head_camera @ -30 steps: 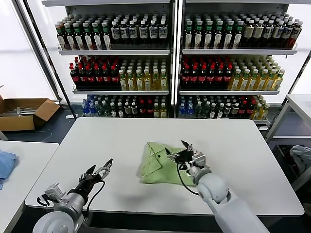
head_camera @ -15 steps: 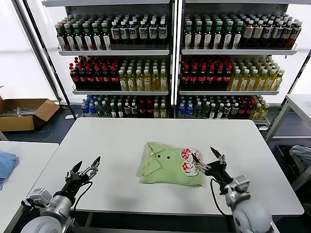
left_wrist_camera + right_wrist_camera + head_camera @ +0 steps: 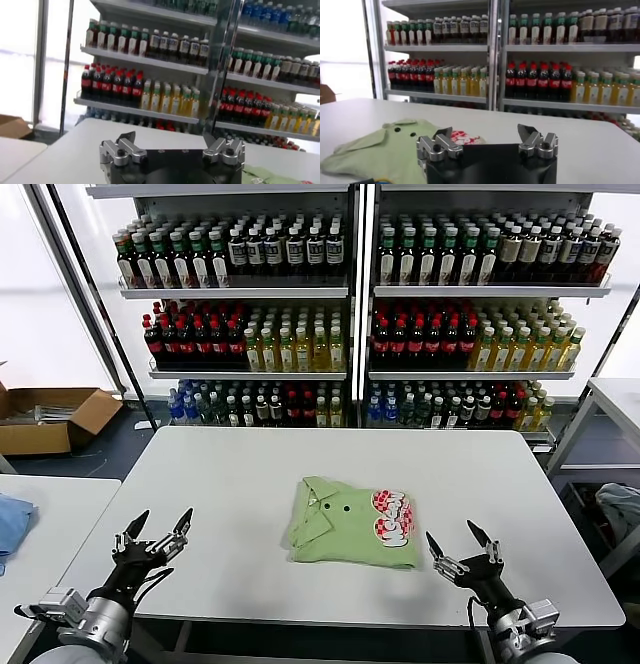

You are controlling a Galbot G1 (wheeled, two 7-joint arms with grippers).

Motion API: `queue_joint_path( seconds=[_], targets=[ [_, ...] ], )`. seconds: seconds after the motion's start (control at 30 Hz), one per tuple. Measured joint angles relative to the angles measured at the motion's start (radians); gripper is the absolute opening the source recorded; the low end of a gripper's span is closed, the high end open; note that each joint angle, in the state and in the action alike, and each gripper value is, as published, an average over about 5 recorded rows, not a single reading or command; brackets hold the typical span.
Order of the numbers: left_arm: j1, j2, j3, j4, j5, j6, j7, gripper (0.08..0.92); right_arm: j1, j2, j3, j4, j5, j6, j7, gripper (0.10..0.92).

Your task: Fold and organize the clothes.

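The light green polo shirt [image 3: 350, 524] lies folded in a neat rectangle in the middle of the white table [image 3: 250, 474]. Its collar and dark buttons are at the left and the red-and-white graphic at the right. It also shows in the right wrist view [image 3: 390, 147], and one corner shows in the left wrist view [image 3: 272, 175]. My right gripper [image 3: 459, 549] is open and empty at the table's front edge, just right of the shirt. My left gripper [image 3: 155, 530] is open and empty near the front left corner, well away from the shirt.
Shelves of bottles [image 3: 350, 314] stand behind the table. A second table [image 3: 40, 524] at the left carries a blue cloth [image 3: 10, 519]. A cardboard box [image 3: 50, 416] sits on the floor at the far left. A greyish bundle of cloth [image 3: 620, 509] lies at the right.
My right gripper moved away from the shirt and drew back toward me to the table's front edge. The shirt now lies folded flat. My left gripper drew back and to the left.
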Motion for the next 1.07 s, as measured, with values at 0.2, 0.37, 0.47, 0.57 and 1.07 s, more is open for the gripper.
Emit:
queue_joint_path(
  seconds=[0.2,0.37,0.47,0.57,1.07],
  targets=[
    [0.022,-0.015,-0.027,-0.012,0.029,-0.014,0.022,0.823,-0.033,0.020,0.026,0.001,-0.018,0.022,-0.009,0.823],
    [0.033,-0.024,-0.042,-0.021,0.044,-0.022,0.041,0.823,-0.058,0.027,0.045,0.003,-0.028,0.039,-0.020,0.823],
    [0.031,-0.023,-0.052,-0.018,0.052,-0.026,0.054,0.823,-0.073,0.032,0.055,0.005,-0.031,0.052,-0.032,0.823],
    [0.027,-0.017,-0.062,-0.013,0.056,-0.030,0.069,0.823,-0.085,0.038,0.064,0.009,-0.035,0.062,-0.043,0.823],
    [0.032,-0.002,-0.082,0.000,0.073,-0.070,0.127,0.823,-0.108,0.060,0.119,0.023,-0.039,0.075,-0.076,0.823]
  ],
)
